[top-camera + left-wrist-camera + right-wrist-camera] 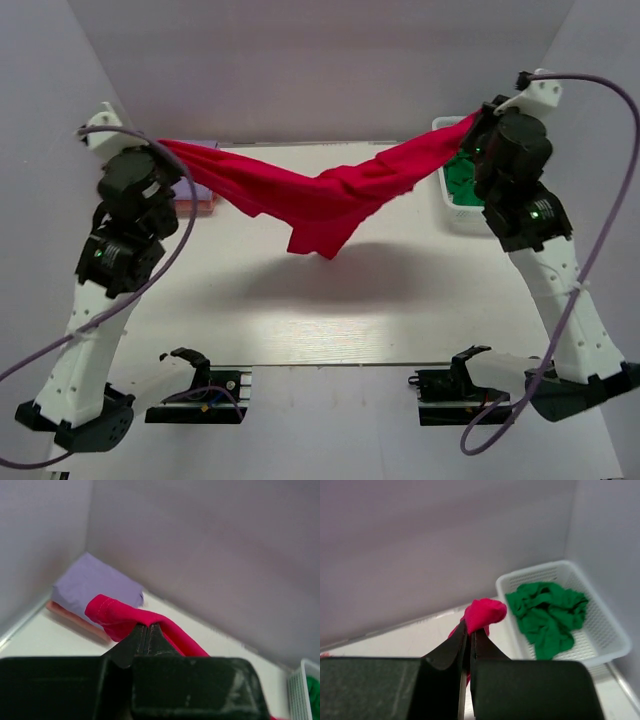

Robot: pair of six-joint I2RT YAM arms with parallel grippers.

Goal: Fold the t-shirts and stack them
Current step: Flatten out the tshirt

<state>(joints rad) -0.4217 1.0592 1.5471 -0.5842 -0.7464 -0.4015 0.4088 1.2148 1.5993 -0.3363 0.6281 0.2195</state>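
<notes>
The red t-shirt (pixel 320 195) hangs in the air between both grippers and sags in the middle above the table. My left gripper (pixel 165 148) is shut on its left end, seen as a red fold (pixel 112 614) over the closed jaws. My right gripper (pixel 478 125) is shut on its right end, a red bunch (pixel 484 612) sticking out past the jaws. A folded lavender t-shirt (pixel 95 582) lies on a peach-orange one (pixel 75 619) at the far left. A crumpled green t-shirt (pixel 547 612) lies in the white basket (pixel 605 640).
The white lattice basket (pixel 445 205) stands at the far right of the table by the wall. The folded stack (pixel 200 195) sits at the far left, partly behind the left arm. Two black mounts (pixel 200 395) sit at the near edge.
</notes>
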